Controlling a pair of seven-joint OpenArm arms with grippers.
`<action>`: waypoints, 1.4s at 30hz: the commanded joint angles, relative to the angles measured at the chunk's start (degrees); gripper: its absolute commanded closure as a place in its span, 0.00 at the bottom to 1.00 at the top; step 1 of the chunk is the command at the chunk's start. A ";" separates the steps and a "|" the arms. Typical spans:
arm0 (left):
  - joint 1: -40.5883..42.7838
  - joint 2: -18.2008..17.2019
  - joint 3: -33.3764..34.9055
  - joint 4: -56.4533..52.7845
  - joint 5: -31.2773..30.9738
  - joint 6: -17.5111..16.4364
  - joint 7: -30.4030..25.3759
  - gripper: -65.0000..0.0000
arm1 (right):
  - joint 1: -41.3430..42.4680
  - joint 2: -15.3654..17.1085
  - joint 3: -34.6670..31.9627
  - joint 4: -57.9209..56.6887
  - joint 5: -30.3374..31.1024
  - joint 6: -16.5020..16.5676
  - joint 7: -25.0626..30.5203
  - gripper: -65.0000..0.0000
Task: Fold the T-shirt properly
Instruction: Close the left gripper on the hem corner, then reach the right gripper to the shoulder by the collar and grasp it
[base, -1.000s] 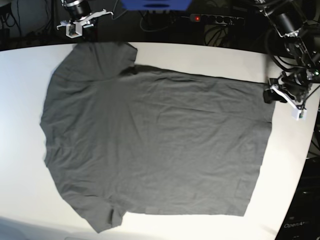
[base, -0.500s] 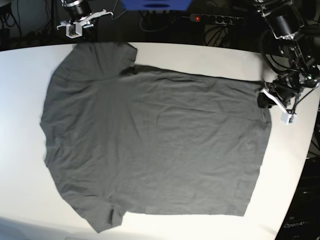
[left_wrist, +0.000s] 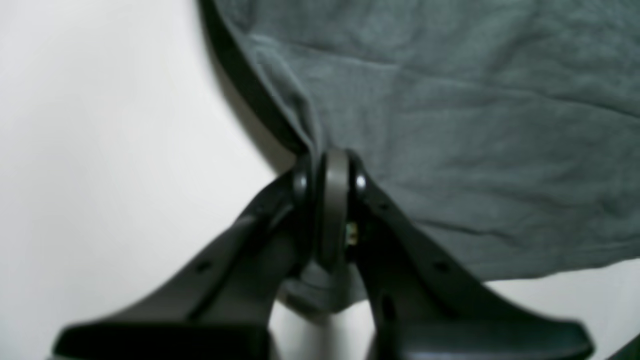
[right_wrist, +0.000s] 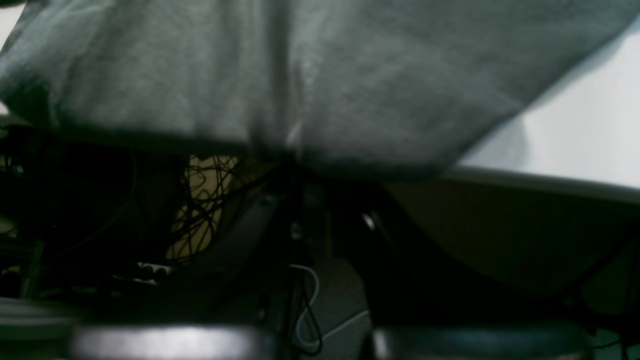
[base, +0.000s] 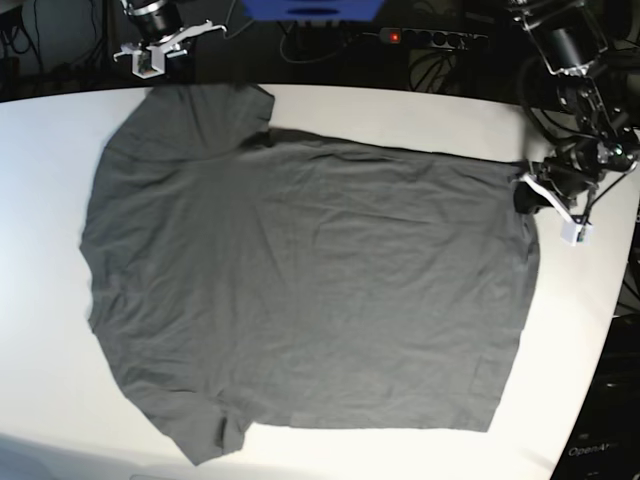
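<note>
Jaws of the left gripper (left_wrist: 330, 165) are pressed together on a corner of the plain dark charcoal-grey short-sleeved cotton T-shirt (base: 310, 290), with a small bunch of the fabric showing below and between the two black fingers (left_wrist: 425, 260) in the left wrist view. In the base view this gripper (base: 528, 192) sits at the shirt's far hem corner on that view's right, where the cloth puckers slightly toward it. The T-shirt lies spread flat and lightly wrinkled across the white round-edged table (base: 40, 300), sleeves toward the base view's left, hem toward its right. The right gripper (base: 150, 52) hangs beyond the table's far edge, close to the upper sleeve; its jaws are closed. Whether any cloth is caught in them cannot be told: the right wrist view is dim and blurred, showing only a grey fold of the shirt (right_wrist: 300, 75) draped over the table edge just ahead of the dark fingers, with tangled cables (right_wrist: 210, 200) in the shadow under it. The left arm's upper links are cut off by the top of the base view, and a blue object lies behind the table.
</note>
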 joint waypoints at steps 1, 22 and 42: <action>1.98 0.30 0.29 -0.79 5.26 0.32 7.28 0.96 | -0.15 1.19 0.22 1.53 0.93 -0.20 3.14 1.00; 7.08 -0.75 -3.85 -0.71 5.08 0.32 7.28 0.96 | -5.60 2.86 2.33 12.61 0.93 -0.37 3.23 1.00; 7.52 -0.22 -3.93 11.07 5.00 0.32 15.98 0.96 | -9.03 4.18 3.82 24.39 0.93 -0.55 2.62 0.99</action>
